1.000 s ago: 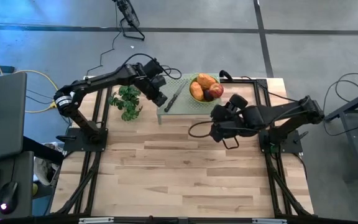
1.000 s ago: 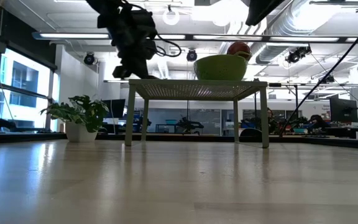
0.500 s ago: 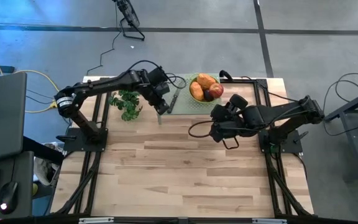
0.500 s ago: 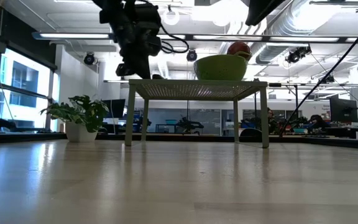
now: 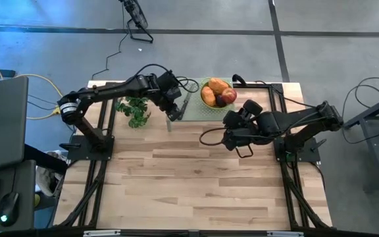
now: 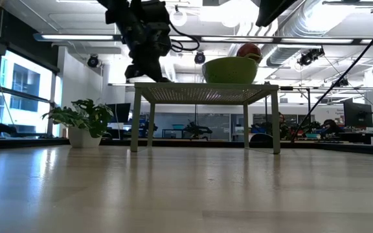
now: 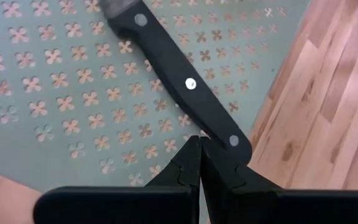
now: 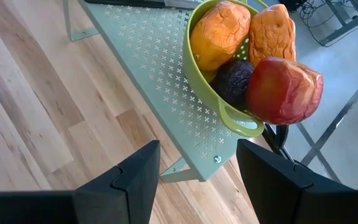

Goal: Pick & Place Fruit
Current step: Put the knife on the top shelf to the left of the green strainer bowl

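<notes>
1. From above, the fruit (image 5: 217, 94) sits heaped in a green bowl (image 5: 207, 103) on a pale green perforated stand (image 5: 196, 110) at the far edge of the bench (image 5: 196, 178). The left gripper (image 5: 172, 112) hangs over the stand's near left corner, beside the knife (image 5: 184, 103); a leafy bunch (image 5: 134, 108) lies to its left. The right gripper (image 5: 229, 139) waits over the bench, just in front of the stand.

2. At bench height, the stand (image 6: 203, 92) rises on thin legs with the bowl (image 6: 230, 69) on top and the red apple (image 6: 249, 50) peeping over its rim. The left arm comes down at the stand's left end.

3. The left wrist view looks down on the black knife handle (image 7: 179, 81). The left gripper's (image 7: 200, 144) fingers are pressed together, holding nothing, their tips right at the butt of the handle.

4. The right wrist view shows two orange pieces (image 8: 221, 35), a dark purple one (image 8: 234, 82) and the apple (image 8: 284, 89) crowded in the bowl (image 8: 229, 112). The right gripper (image 8: 197, 163) has its fingers (image 8: 135, 169) half open and empty. I'd judge the fruit light and rigid, probably smooth enough to slip. The apple, on top nearest the rim, looks the easiest pick, gripped across its widest part from above.
</notes>
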You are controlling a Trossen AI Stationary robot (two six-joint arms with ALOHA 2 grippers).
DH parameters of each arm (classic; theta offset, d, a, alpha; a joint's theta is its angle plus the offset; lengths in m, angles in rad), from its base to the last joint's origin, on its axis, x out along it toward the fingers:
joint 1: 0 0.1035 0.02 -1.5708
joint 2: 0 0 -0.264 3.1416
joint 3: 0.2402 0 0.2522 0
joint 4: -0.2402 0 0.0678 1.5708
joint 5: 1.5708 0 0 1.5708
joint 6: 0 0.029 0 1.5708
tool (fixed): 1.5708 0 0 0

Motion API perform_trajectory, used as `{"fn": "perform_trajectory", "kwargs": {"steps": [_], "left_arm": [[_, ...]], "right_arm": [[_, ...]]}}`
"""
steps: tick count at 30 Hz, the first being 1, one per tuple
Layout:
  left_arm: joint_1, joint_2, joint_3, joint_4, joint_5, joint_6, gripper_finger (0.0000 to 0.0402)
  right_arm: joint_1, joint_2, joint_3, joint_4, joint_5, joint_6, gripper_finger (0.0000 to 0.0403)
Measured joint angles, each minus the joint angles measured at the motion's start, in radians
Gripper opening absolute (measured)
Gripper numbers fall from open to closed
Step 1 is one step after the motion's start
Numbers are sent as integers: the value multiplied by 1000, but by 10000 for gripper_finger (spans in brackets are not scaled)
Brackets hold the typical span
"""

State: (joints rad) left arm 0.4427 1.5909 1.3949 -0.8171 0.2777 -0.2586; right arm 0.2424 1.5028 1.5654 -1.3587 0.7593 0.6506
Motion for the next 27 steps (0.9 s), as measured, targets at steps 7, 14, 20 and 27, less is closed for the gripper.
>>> {"fn": "perform_trajectory", "kwargs": {"steps": [7, 14, 20, 27], "left_arm": [[0, 0, 0, -4, 4, -3, 1], [-20, 17, 0, 1, 29, -12, 1], [-40, 32, 1, 23, 34, -8, 1], [-38, 32, 1, 29, 34, -8, 1]], "right_arm": [[0, 0, 0, 0, 0, 0, 206], [0, 0, 0, -1, 0, 0, 206], [0, 0, 0, -1, 0, -4, 206], [0, 0, 0, -1, 0, -8, 206]]}}
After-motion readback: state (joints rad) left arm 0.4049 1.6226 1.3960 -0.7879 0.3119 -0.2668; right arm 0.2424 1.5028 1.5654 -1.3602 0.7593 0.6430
